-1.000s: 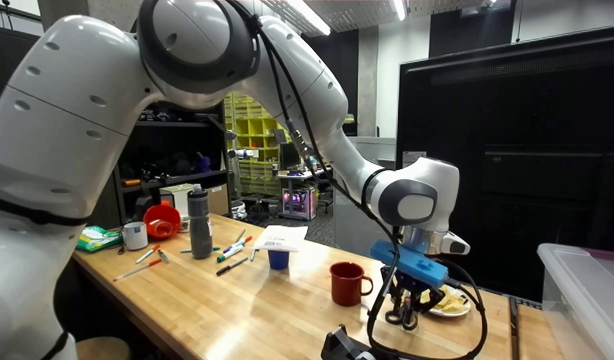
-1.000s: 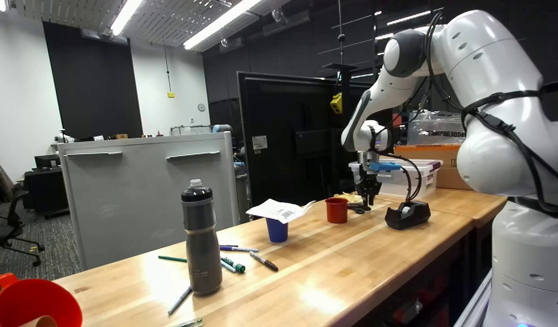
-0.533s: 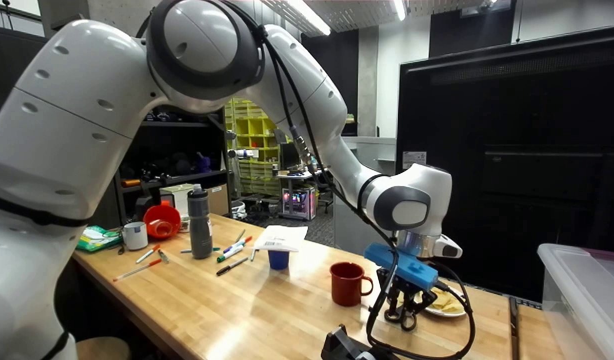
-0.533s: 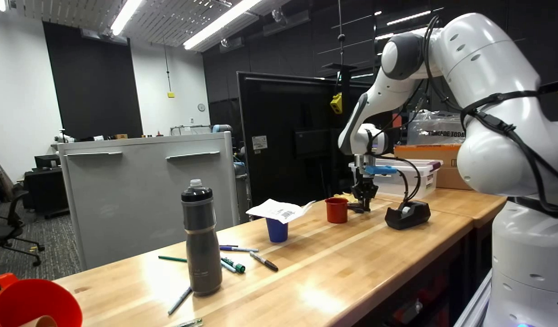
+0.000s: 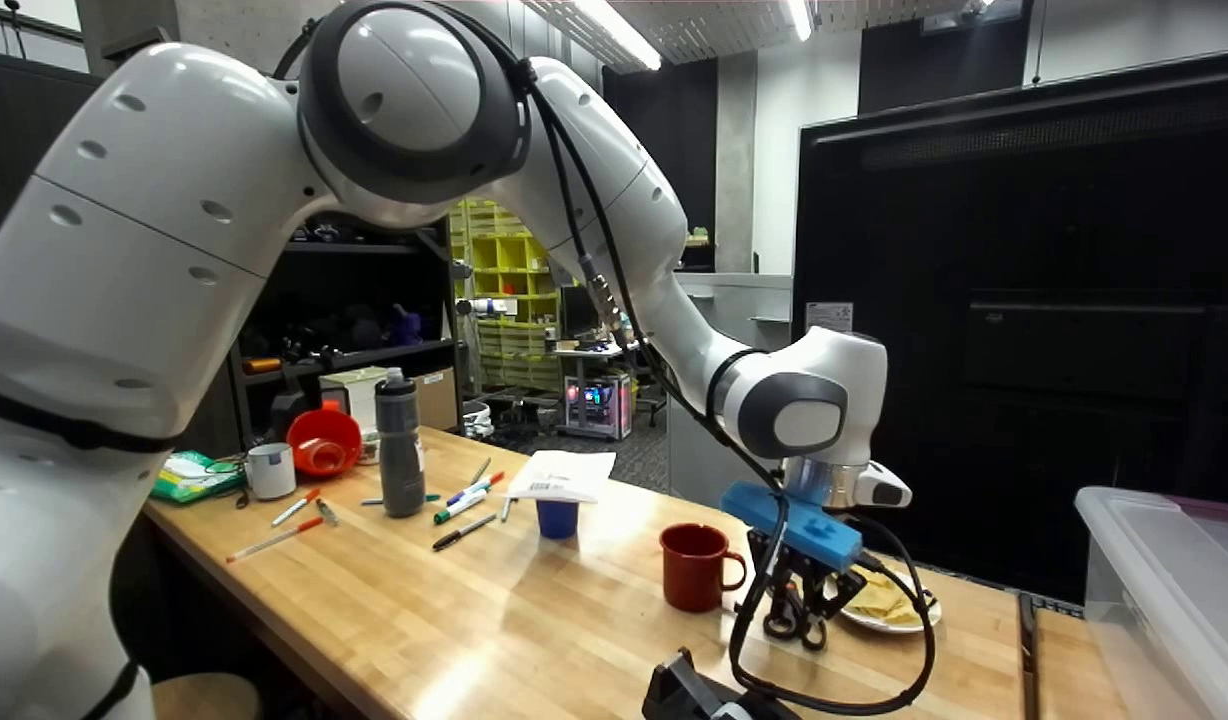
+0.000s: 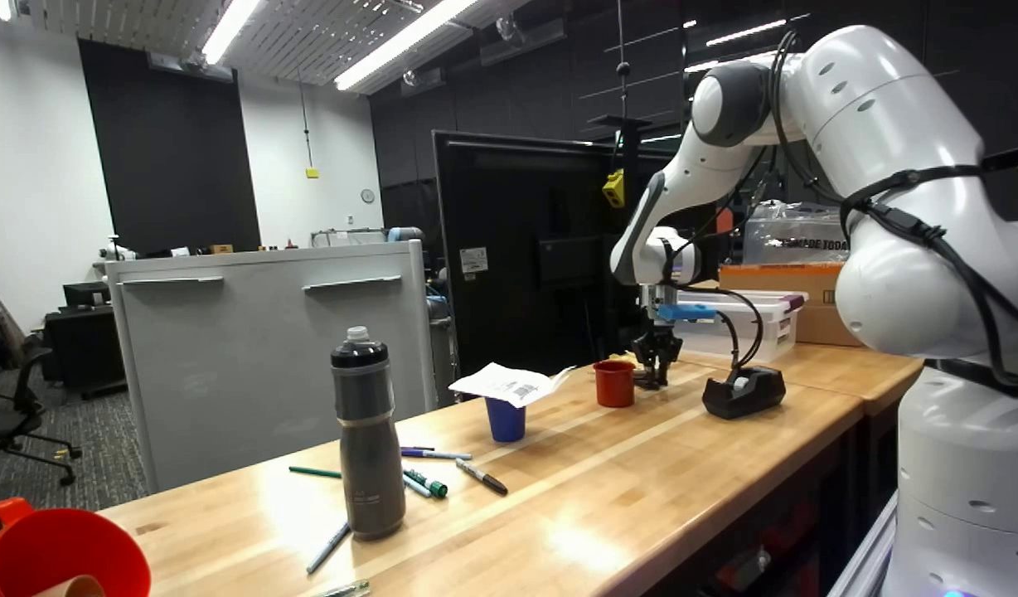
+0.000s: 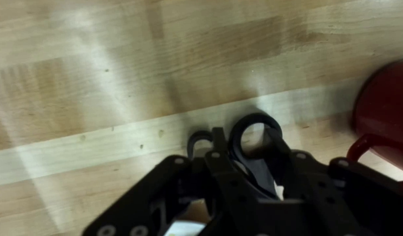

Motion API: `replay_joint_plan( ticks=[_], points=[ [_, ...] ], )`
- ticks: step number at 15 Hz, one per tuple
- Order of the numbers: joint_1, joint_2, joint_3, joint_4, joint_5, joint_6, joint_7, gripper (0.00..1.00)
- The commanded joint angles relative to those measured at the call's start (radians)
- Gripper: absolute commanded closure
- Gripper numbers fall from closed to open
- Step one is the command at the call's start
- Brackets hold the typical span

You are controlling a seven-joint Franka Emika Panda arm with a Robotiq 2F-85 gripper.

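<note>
Black scissors [image 7: 255, 118] lie on the wooden table under my gripper [image 7: 245, 134]; their two handle loops show in the wrist view, their blades are hidden under the gripper. The loops also show in an exterior view [image 5: 814, 643]. My gripper is part-way open and points down, low over the table, in both exterior views [image 5: 799, 605] [image 6: 654, 377]. One finger is between the two loops, the other over the larger loop; contact cannot be told. A dark red mug [image 5: 692, 570] stands close beside the gripper. It also shows in the wrist view [image 7: 385, 111].
A white plate [image 5: 899, 627] of chips is just behind the gripper. A black tape dispenser [image 6: 743, 394] stands near the front edge. A blue cup [image 5: 557, 522] with a white packet [image 5: 559, 475] on top, a grey bottle [image 6: 372, 464] and several pens are farther along. A clear bin [image 5: 1154, 600] stands beyond.
My gripper has come down slightly and moved toward the red mug, over the scissors. The scissors' loops appear to have shifted slightly the same way. The mug has not moved.
</note>
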Motion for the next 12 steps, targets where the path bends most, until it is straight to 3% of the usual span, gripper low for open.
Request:
replay_joint_plan(
  ticks=[1, 6, 12],
  points=[
    [0.004, -0.002, 0.005, -0.021, -0.006, 0.023, 0.007, 0.58],
    [0.015, -0.031, -0.005, -0.046, -0.089, 0.031, -0.053, 0.48],
    [0.037, -0.056, -0.019, -0.088, -0.311, 0.065, -0.147, 0.54]
  ],
)
